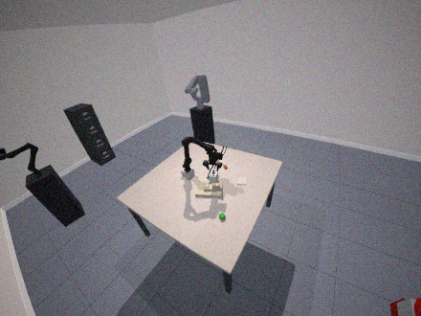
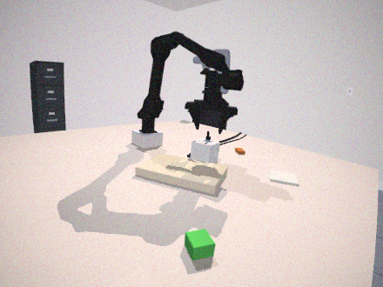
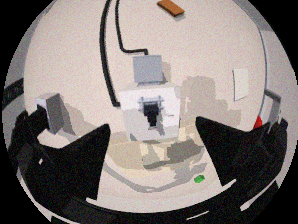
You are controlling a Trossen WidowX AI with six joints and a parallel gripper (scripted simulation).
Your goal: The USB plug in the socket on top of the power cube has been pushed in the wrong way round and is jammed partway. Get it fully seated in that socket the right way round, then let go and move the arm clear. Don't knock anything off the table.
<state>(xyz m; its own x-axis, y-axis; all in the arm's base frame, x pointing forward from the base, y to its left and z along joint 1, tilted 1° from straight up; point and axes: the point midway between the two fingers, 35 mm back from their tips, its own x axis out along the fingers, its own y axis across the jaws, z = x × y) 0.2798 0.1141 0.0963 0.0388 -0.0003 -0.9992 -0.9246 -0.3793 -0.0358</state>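
We see a white power cube [image 2: 204, 150] [image 3: 132, 125] with a black plug [image 2: 208, 137] [image 3: 150, 114], a pale pinkish worktop [image 1: 165, 191] [image 2: 109, 256] [image 3: 65, 55], a bright green cube [image 1: 222, 216] [image 2: 199, 244] [image 3: 199, 178], an orange block [image 1: 225, 167] [image 2: 239, 150] [image 3: 170, 7], and our black claw [image 2: 209, 130] [image 3: 153, 124]; we make out no pattern on the green cube.

From the exterior view, your power cube [image 1: 212, 179] [image 2: 204, 151] [image 3: 132, 120] stands on the bench [image 1: 158, 191] [image 2: 39, 178] [image 3: 65, 65], with the plug [image 2: 208, 137] [image 3: 151, 111] upright in its top. Before it you have the low board [image 1: 204, 197] [image 2: 174, 176] [image 3: 129, 159], and farther forward the small block [image 1: 222, 216] [image 2: 199, 244] [image 3: 199, 178]. The arm's base [image 1: 184, 175] [image 2: 139, 140] [image 3: 54, 115] is behind the cube to your left; the thin slab [image 1: 242, 181] [image 2: 284, 177] [image 3: 240, 84] lies right, the little bar [image 1: 225, 167] [image 2: 239, 150] [image 3: 170, 7] behind and right.
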